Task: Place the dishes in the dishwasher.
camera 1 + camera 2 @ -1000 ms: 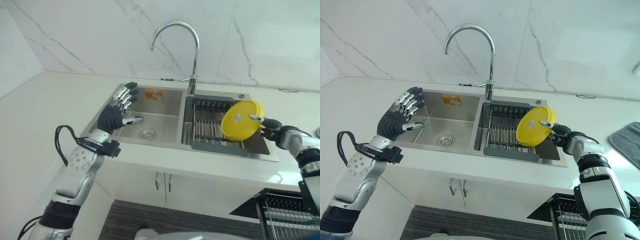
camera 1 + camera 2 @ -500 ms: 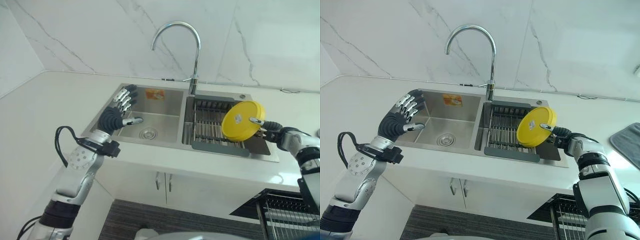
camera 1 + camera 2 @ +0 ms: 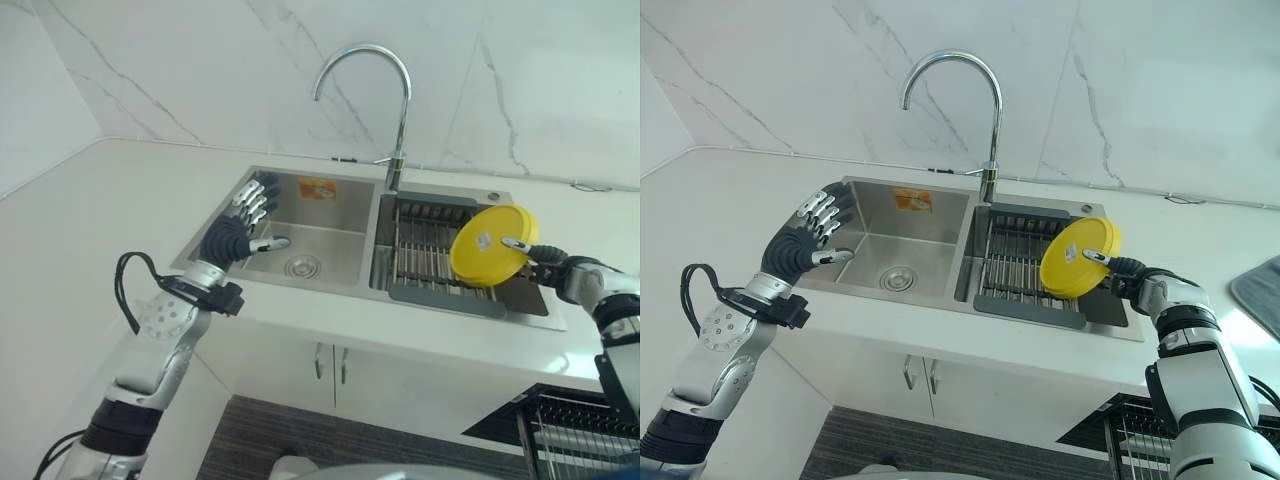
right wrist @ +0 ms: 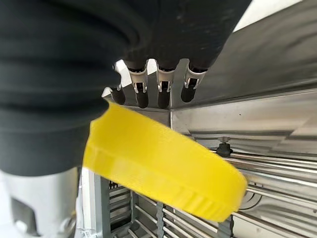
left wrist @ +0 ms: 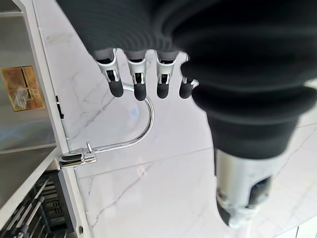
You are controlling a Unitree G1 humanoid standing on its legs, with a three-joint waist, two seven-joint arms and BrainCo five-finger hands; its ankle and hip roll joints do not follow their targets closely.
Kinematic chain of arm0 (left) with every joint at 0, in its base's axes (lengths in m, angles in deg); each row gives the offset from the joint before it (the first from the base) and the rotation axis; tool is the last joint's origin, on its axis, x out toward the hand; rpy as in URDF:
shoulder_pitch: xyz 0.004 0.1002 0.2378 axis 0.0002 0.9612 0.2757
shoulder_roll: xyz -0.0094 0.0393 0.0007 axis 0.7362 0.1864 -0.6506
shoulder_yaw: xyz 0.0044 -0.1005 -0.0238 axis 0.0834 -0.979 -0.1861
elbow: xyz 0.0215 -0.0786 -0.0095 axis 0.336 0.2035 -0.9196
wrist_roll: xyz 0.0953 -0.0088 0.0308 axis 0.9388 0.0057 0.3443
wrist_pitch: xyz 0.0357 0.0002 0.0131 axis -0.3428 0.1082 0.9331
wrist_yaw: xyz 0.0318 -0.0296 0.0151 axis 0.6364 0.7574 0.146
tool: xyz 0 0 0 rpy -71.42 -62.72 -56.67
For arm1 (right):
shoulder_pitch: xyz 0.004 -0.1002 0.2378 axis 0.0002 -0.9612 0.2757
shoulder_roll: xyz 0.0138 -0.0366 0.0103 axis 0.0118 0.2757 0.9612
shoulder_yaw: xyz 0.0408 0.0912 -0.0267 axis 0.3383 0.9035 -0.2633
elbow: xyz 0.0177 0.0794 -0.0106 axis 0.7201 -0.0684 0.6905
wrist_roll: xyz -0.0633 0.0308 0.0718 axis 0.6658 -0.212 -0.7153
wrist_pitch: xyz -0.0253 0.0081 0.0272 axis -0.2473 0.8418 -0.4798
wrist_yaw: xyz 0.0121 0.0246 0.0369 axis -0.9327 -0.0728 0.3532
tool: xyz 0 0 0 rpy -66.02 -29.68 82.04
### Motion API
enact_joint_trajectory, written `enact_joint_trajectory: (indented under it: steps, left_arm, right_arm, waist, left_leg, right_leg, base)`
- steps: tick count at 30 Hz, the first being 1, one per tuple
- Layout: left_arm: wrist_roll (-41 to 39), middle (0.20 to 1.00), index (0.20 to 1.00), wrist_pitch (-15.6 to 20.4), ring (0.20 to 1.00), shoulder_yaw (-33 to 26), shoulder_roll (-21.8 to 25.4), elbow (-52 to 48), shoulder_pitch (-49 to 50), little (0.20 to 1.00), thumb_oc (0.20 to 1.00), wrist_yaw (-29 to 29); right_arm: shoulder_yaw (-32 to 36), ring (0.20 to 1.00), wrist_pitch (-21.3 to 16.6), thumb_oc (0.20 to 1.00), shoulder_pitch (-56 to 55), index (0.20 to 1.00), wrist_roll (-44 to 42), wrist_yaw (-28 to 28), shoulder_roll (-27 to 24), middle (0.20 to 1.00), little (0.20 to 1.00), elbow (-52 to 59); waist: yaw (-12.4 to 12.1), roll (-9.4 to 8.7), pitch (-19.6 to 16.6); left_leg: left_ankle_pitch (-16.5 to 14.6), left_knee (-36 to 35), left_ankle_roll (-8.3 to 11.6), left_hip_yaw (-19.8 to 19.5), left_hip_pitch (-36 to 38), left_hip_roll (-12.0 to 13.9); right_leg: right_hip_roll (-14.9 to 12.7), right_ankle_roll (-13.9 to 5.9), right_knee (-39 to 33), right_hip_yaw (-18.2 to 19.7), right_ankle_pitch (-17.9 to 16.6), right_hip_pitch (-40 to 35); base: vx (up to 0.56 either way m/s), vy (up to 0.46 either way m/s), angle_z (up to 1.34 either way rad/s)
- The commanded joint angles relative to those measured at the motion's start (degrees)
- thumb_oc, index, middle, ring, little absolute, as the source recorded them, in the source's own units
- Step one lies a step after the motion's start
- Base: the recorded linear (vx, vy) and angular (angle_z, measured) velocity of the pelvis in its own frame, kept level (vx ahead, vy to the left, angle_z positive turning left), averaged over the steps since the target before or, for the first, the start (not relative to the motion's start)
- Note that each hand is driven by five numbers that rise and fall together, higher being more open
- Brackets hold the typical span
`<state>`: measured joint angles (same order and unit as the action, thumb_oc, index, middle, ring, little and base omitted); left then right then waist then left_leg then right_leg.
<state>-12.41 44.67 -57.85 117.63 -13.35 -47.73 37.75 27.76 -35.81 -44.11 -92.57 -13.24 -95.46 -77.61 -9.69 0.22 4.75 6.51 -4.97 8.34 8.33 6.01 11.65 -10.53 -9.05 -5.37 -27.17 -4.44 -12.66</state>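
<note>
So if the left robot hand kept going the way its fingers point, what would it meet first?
Probably the sink's back wall or the marble wall; the left robot hand hovers open over the left basin, depth unclear.

Our left hand (image 3: 237, 226) is raised at the left with its fingers straight and spread, holding nothing, arm bent upward. Our right hand (image 3: 545, 264) reaches in from the right, thumb and fingers pinching a plate (image 3: 487, 245)
</note>
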Motion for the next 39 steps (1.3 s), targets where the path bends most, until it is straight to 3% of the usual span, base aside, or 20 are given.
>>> enact_joint_trajectory:
  steps: [1, 4, 5, 7, 11, 17, 29, 39]
  left_arm:
    - [-1.0, 1.000, 1.000, 1.9, 1.000, 2.5, 3.1, -0.8, -5.9, 1.000, 1.000, 0.1]
    - [-0.7, 1.000, 1.000, 2.0, 1.000, 2.2, 3.0, -0.9, -4.8, 1.000, 1.000, 0.3]
    - [-0.6, 1.000, 1.000, 2.2, 1.000, 2.1, 3.0, -0.8, -4.5, 1.000, 1.000, 0.4]
    - [-0.6, 1.000, 1.000, 2.3, 1.000, 2.5, 3.1, -0.3, -4.6, 1.000, 1.000, 0.8]
    - [-0.8, 1.000, 1.000, 2.2, 1.000, 3.4, 3.2, 0.2, -5.2, 1.000, 1.000, 1.5]
    - [-1.0, 1.000, 1.000, 2.1, 1.000, 3.1, 2.9, -0.2, -4.2, 1.000, 1.000, 1.5]
    - [-1.1, 1.000, 1.000, 2.5, 1.000, 3.3, 2.2, -0.2, -3.4, 1.000, 1.000, 1.1]
    - [-1.1, 1.000, 1.000, 4.5, 1.000, 2.0, 0.4, -1.2, -0.6, 1.000, 1.000, -0.4]
  right_arm:
    - [-5.0, 1.000, -2.3, 1.000, 11.0, 1.000, 1.6, -1.0, -3.4, 1.000, 1.000, -1.2]
    - [-6.0, 1.000, -3.1, 1.000, 10.7, 1.000, 1.8, -2.2, -3.3, 1.000, 1.000, 0.1]
    - [-6.2, 0.658, -3.5, 0.658, 10.5, 0.658, 2.0, -2.5, -3.2, 0.658, 0.658, 0.5]
    - [-6.4, 0.200, -4.7, 0.200, 10.6, 0.200, 1.8, -4.4, -3.1, 0.200, 0.200, 0.9]
    - [-6.3, 0.200, -6.9, 0.200, 11.7, 0.200, 0.8, -8.3, -3.0, 0.200, 0.200, 1.4]
    - [-1.9, 0.200, -9.2, 0.200, 9.6, 0.200, -7.2, -15.1, -0.8, 0.200, 0.200, 4.2]
    - [1.9, 0.200, -15.2, 0.200, 4.9, 0.200, -13.8, -17.0, 3.3, 0.200, 0.200, 10.4]
    - [7.1, 0.200, -23.4, 0.200, -2.5, 0.200, -23.6, -17.3, 6.9, 0.200, 0.200, 27.2]
  waist:
    - [-2.0, -0.87, 0.2]
    - [-1.7, -0.91, -0.3]
    - [-1.6, -0.91, -0.5]
    - [-1.4, -0.89, -0.6]
    - [-1.3, -0.74, -0.5]
    - [-1.3, -0.30, -0.3]
    - [-1.0, 0.01, 0.0]
    - [0.3, -0.11, 0.0]
  left_leg:
    - [-5.2, 0.0, 0.17, 1.4, 2.9, -0.8]
    - [-4.9, 0.0, -0.03, 1.6, 2.7, -0.8]
    - [-4.8, 0.0, -0.07, 1.7, 2.6, -0.8]
    - [-4.6, 0.0, -0.11, 1.7, 2.5, -0.9]
    - [-4.6, 0.0, -0.12, 1.4, 2.5, -1.1]
    - [-4.9, 0.0, -0.40, 1.2, 2.8, -1.4]
    - [-5.2, 0.0, -0.59, 1.4, 3.0, -1.4]
    - [-5.3, 0.0, -0.93, 2.3, 2.7, -1.3]
  right_leg:
    - [-1.1, 0.73, 0.4, -1.4, 5.5, -1.0]
    - [-1.1, 0.77, 0.4, -0.9, 4.8, -0.3]
    - [-1.1, 0.76, 0.4, -0.7, 4.6, -0.1]
    - [-1.1, 0.80, 0.4, -0.5, 4.2, 0.2]
    - [-1.0, 0.91, 0.4, -0.4, 4.1, 0.3]
    - [-0.8, 1.12, 0.4, -0.2, 4.3, 0.0]
    - [-0.7, 1.22, 0.4, 0.1, 4.3, 0.1]
    - [-0.7, 1.24, 0.4, 0.7, 4.1, 0.5]
  base:
    - [0.04, -0.001, 0.01]
    - [0.04, 0.006, 0.00]
    - [0.04, 0.008, -0.01]
    - [0.04, 0.005, -0.01]
    - [0.02, 0.002, -0.01]
    - [0.01, 0.000, 0.00]
    - [0.00, 0.000, 0.00]
    - [-0.01, -0.001, 0.00]
